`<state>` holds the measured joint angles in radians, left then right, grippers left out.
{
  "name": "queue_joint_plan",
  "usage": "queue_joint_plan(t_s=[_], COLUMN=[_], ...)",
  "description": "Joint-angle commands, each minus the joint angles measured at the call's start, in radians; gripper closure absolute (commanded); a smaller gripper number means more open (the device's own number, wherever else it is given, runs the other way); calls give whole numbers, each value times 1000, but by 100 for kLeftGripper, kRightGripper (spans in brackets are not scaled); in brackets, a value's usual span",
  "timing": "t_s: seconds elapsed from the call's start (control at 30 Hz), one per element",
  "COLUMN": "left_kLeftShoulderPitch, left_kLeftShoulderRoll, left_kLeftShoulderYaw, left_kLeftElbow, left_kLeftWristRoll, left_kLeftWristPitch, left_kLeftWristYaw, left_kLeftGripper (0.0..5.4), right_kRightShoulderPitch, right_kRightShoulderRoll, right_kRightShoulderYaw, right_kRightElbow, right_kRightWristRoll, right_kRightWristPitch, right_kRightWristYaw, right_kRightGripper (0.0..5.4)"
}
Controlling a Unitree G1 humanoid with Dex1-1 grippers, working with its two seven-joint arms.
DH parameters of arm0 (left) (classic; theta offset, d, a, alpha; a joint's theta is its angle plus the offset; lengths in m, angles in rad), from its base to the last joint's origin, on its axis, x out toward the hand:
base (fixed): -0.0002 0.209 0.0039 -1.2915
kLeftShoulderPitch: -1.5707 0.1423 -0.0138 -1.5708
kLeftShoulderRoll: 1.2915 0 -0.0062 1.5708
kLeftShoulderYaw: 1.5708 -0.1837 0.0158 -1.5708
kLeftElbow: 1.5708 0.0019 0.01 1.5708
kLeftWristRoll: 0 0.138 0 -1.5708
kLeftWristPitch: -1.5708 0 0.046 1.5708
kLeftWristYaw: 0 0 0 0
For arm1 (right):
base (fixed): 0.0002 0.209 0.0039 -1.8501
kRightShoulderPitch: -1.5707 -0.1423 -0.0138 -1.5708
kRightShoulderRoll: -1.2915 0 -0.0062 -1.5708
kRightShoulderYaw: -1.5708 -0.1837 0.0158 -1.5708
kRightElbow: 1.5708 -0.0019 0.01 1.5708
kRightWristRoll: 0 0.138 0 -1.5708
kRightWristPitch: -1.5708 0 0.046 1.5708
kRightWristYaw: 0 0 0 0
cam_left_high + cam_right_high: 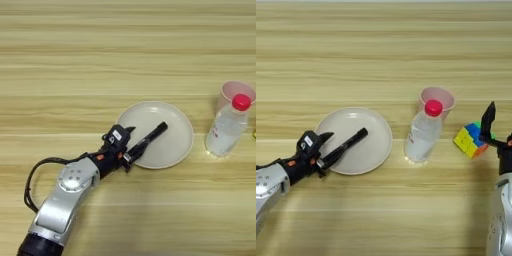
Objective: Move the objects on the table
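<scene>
A round cream plate (172, 145) lies on the table (100, 65). A slim black marker pen (150, 139) rests slanted across the plate's left part, with its near end inside the rim. My left gripper (129, 148) is at that end, open, with the pen's end between its fingers and close to the lower one. A clear red-capped bottle (423, 132) stands upright to the right of the plate. Further right sits the blue-yellow-green block (470, 138). My right gripper (490, 131) is right at the block's right side.
A pink cup (437, 96) stands just behind the bottle, almost touching it. My right arm (501, 215) comes up along the right edge. My left arm (65, 200) crosses the bottom left corner, with a black cable looping beside it.
</scene>
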<state>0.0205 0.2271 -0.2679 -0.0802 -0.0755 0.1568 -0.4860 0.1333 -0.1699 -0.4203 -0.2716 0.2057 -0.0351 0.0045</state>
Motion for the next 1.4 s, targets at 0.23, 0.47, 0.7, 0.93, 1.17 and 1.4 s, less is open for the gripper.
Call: queue_joint_plan(t_s=[0.23, 0.47, 0.7, 0.93, 1.17, 1.4], left_kLeftShoulderPitch=[-25, -63, -132, -207, -240, -262], left_kLeftShoulderRoll=[-17, -17, -9, -5, -4, -4], left_kLeftShoulderYaw=[37, 69, 99, 123, 119, 118], left_kLeftElbow=[20, 32, 86, 169, 320, 449], left_kLeftWristRoll=[0, -8, 18, 32, 76, 94], left_kLeftWristPitch=[-8, -10, -37, -69, -132, -181], left_kLeftWristYaw=[31, 35, 57, 76, 101, 99], left_kLeftGripper=[156, 85, 28, 2, 2, 2], right_kRightShoulderPitch=[3, 1, 2, 4, 5, 6], right_kRightShoulderRoll=[1, 2, 6, 10, 13, 13], right_kRightShoulderYaw=[8, 12, 17, 22, 22, 21], right_kRightElbow=[2, 4, 1, -4, -8, -11], right_kRightWristRoll=[-16, -18, -21, -24, -26, -24], right_kRightWristPitch=[5, 5, 3, 4, 5, 8], right_kRightWristYaw=[-1, 0, -3, -5, -6, -5], right_kRightGripper=[0, 0, 0, 0, 0, 0])
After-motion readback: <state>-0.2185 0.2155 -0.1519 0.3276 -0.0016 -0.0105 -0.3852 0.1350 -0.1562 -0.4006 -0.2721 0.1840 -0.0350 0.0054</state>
